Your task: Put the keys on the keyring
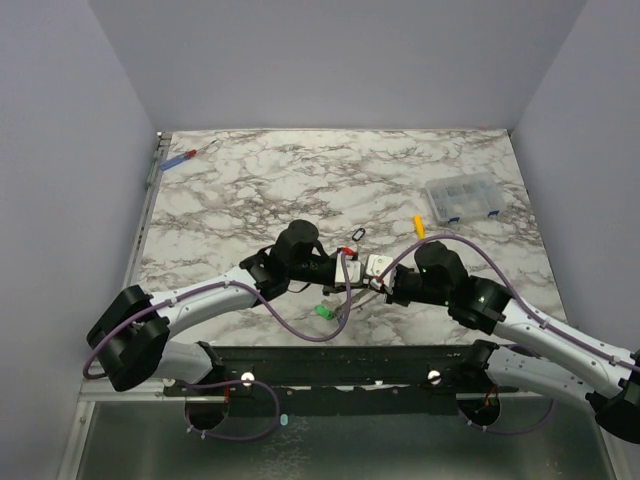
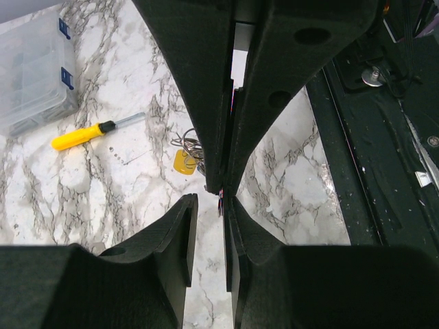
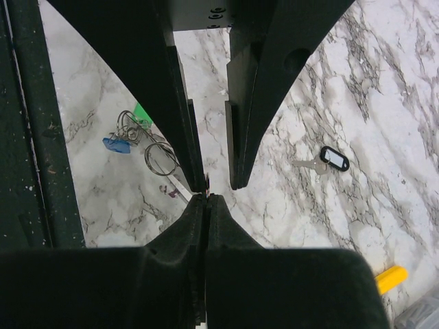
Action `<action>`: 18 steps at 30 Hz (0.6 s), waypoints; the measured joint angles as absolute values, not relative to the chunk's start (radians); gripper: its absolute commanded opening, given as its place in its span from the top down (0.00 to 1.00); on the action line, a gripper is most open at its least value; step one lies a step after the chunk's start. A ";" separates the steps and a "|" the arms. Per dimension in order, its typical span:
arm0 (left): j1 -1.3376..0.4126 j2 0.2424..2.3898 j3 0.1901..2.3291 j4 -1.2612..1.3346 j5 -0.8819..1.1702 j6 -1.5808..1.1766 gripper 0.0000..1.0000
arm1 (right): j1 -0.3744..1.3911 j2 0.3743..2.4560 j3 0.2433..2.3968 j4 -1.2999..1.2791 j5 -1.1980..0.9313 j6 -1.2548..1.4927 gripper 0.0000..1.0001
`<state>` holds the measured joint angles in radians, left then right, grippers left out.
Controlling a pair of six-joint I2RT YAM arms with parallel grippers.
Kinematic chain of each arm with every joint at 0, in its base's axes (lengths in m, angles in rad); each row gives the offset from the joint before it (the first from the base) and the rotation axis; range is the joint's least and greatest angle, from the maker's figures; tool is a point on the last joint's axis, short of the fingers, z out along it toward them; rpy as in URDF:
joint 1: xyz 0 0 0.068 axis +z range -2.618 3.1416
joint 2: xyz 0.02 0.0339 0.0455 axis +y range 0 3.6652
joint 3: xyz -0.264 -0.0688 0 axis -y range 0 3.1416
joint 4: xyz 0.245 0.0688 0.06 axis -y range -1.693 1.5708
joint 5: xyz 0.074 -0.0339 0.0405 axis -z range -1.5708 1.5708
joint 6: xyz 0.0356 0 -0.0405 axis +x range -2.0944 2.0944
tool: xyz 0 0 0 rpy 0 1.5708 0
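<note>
My two grippers meet tip to tip at the table's middle. In the right wrist view my right gripper (image 3: 206,199) is shut on a thin flat key seen edge-on, with a red-blue sliver (image 2: 221,197) poking from its tips. My left gripper (image 2: 209,201) faces it, open, and the sliver lies against the inner face of one finger (image 2: 236,233). The wire keyring (image 3: 159,174) lies on the marble with a green key (image 3: 143,114) and a blue key (image 3: 115,144) beside it. A yellow key (image 2: 184,162) lies among wire loops.
A key with a black tag (image 3: 334,158) lies off to the side. A yellow-handled screwdriver (image 2: 81,136) and a clear compartment box (image 2: 31,75) sit at the right of the table. A red-and-blue screwdriver (image 1: 180,158) lies at the far left corner.
</note>
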<state>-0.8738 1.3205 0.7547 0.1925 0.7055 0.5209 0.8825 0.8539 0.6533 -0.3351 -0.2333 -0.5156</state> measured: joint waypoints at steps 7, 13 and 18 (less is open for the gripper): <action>-0.875 1.337 0.744 0.244 0.713 0.496 0.93 | 0.883 0.848 0.653 -0.337 -0.228 -0.511 0.99; -0.882 1.343 0.733 0.268 0.725 0.487 1.00 | 0.883 0.836 0.648 -0.339 -0.210 -0.500 0.98; -0.884 1.343 0.722 0.296 0.724 0.487 1.00 | 0.883 0.823 0.640 -0.329 -0.196 -0.479 0.57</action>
<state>-0.8841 1.3426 0.7223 0.2958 0.7242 0.4866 0.8829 0.8227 0.6399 -0.3290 -0.1959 -0.4793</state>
